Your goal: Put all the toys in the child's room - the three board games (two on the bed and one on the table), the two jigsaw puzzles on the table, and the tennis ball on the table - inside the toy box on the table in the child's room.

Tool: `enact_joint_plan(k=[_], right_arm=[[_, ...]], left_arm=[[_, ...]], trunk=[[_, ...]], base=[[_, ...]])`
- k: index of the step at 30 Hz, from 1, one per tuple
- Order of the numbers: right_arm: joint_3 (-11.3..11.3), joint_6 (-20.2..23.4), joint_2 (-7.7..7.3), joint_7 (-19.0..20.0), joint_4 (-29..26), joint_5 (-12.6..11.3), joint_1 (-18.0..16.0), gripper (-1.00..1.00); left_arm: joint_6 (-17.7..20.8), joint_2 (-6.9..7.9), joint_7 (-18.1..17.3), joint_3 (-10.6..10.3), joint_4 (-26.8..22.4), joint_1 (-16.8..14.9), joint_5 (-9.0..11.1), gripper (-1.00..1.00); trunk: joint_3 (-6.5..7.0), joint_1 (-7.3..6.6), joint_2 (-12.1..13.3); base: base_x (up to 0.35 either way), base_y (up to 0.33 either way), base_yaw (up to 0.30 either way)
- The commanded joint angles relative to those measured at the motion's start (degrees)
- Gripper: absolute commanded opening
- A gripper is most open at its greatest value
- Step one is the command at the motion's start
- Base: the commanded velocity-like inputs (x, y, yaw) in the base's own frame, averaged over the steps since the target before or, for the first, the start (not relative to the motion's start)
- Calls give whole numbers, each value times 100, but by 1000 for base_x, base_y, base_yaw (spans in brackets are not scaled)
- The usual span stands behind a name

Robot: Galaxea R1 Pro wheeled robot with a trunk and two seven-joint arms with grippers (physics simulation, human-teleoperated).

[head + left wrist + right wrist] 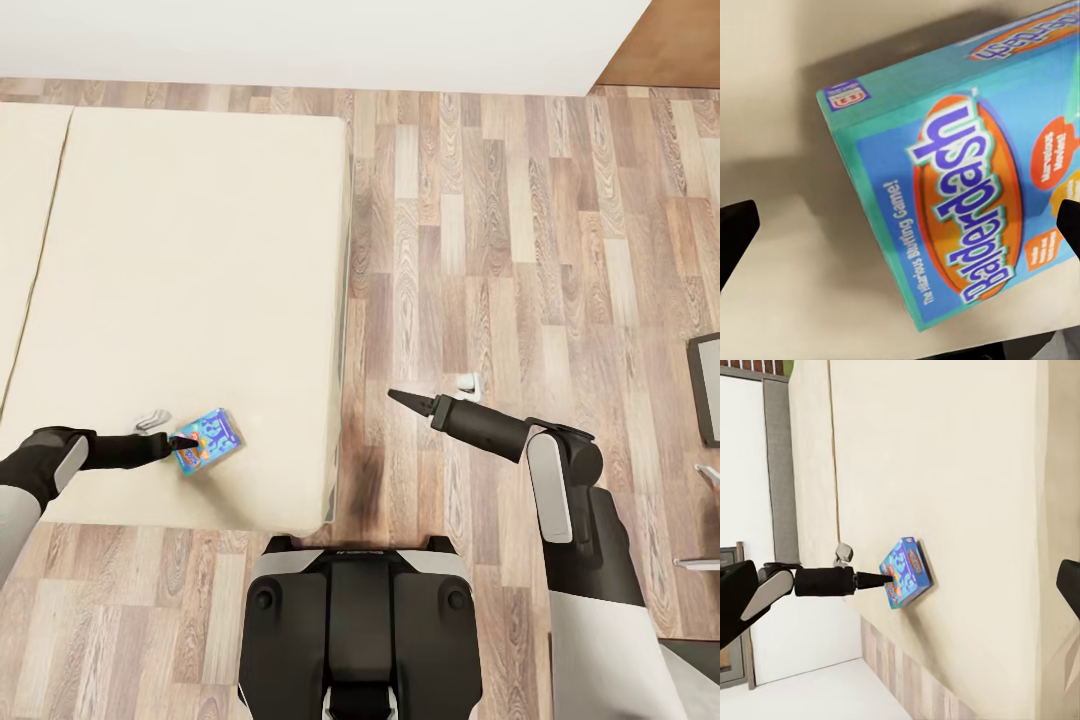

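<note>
I am at the bed [190,300], working on one of the two board games that lie on it. The blue game box [207,440] rests flat on the cream cover near the bed's front edge, at about eight o'clock in my head view. My left gripper [181,441] reaches in from nine o'clock, its dark tip right at the box's near edge. I judge this as the approach to the pick-up, not yet a grasp.

In the left wrist view the box [967,187] sits between my two dark fingertips [735,232], which stand wide apart at the frame's sides with the printed lid between them. So the left gripper is spread open and holds nothing. The title on the lid reads clearly there, which the head view is too far away to show.

My right gripper [400,398] hangs over the wood floor [520,250] at about one o'clock of the bed's near corner, pointing towards the bed. Whether its jaws are apart or together I cannot tell with any certainty.

The right wrist view gives a side look: the left arm [832,582] touching the box [906,572] on the cover.

Next I judge I must get the fingers around an edge of this thin box, which lies flush on the soft cover, then lift and carry it to the toy box.
</note>
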Motion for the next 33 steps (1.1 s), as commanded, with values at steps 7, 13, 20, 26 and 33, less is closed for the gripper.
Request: enact_joint_plan(k=[7, 13, 20, 26, 33], right_arm=[[-14, 25, 6, 43, -1, 32, -4, 100], [-15, 25, 6, 45, -1, 32, -3, 100], [-17, 25, 6, 50, -1, 32, -2, 100], [-17, 25, 4, 52, -1, 32, -2, 100], [-14, 25, 6, 50, -1, 32, -3, 100]], left_arm=[[68, -24, -33, 21, -2, 2, 154, 100], [66, -25, -58, 30, -9, 2, 154, 100], [-64, -25, -70, 45, -10, 2, 154, 100], [-77, -22, -78, 53, -10, 2, 154, 100], [-74, -22, -79, 54, -18, 2, 154, 100]], trunk=[[-6, 5, -6], [-6, 5, -6], [-6, 5, -6], [-6, 5, -6], [-6, 5, -6]], base=[[0, -160, 0], [0, -87, 0], [0, -59, 0], [0, -99, 0], [0, -104, 0]])
